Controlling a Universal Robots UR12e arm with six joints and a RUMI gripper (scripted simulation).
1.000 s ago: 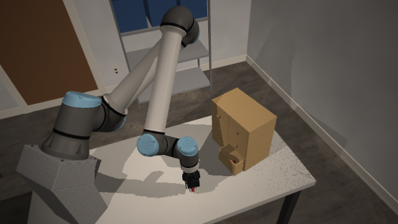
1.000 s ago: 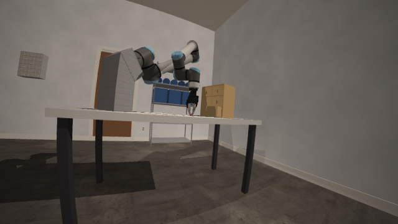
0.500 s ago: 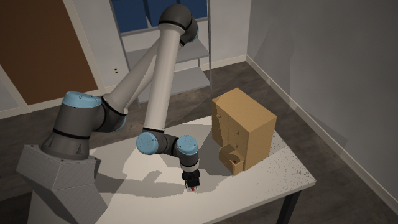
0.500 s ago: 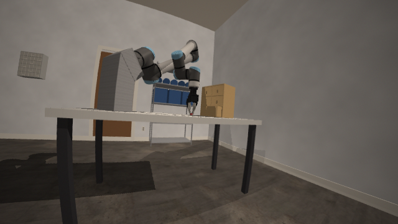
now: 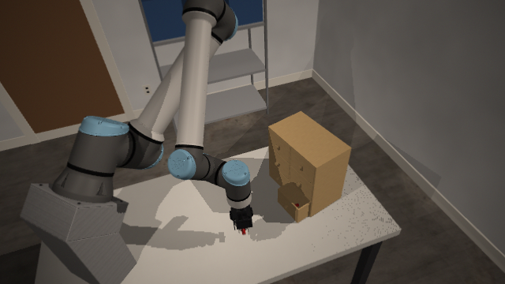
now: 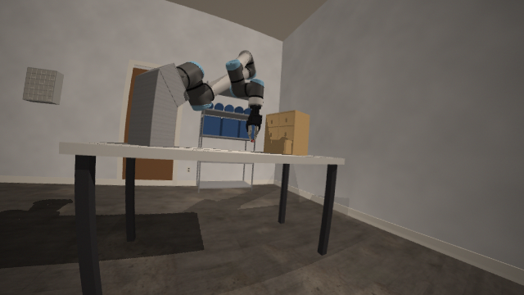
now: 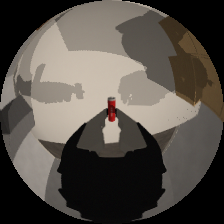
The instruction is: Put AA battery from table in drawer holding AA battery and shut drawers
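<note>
My gripper (image 5: 243, 228) (image 6: 251, 137) (image 7: 111, 109) is shut on the red AA battery (image 5: 244, 231) (image 6: 251, 140) (image 7: 112, 108). The battery sticks out past the fingertips and hangs a little above the white table (image 5: 335, 237) (image 6: 164, 152) (image 7: 75, 65). The wooden chest (image 5: 312, 146) (image 6: 295, 123) stands upright to the right of the gripper. Its bottom drawer (image 5: 302, 213) (image 6: 286, 146) is pulled out toward the gripper, and a small red thing (image 5: 297, 204) lies inside it. The other drawers look shut.
The robot's grey base (image 5: 75, 225) (image 6: 153, 106) stands at the table's left end. A metal shelf rack (image 5: 237, 71) (image 6: 225, 123) stands behind the table against the wall. The table's front edge is close below the gripper in the top view.
</note>
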